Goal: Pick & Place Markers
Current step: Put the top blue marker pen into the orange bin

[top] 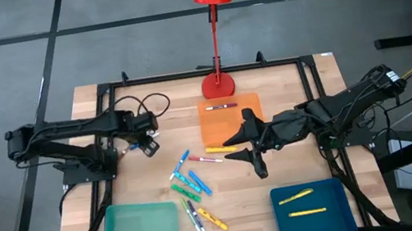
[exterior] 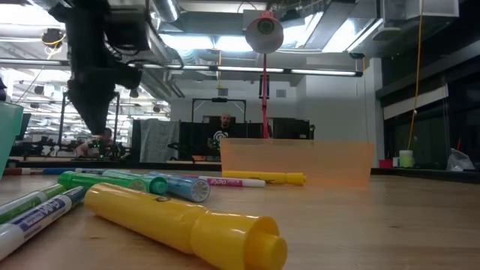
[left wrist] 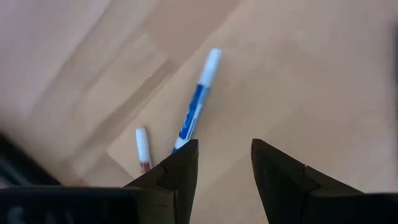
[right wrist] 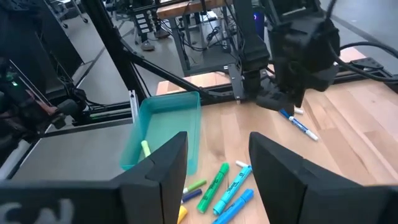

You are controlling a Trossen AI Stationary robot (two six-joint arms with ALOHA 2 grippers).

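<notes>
So your left gripper point(left wrist: 224, 163) hung with fingers apart and empty just short of the blue marker point(left wrist: 196, 102), whose long axis ran straight away from them, toward the tabletop's middle. Right gripper point(top: 249, 142), also spread and empty, sat mid-tabletop.

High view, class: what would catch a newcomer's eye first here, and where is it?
The red lamp stands tall at the table's far edge, behind the orange tray. At the table's middle lies a loose scatter of coloured markers. The right pincer hangs open beside them, and the left pincer is open too, above a blue marker.
</notes>
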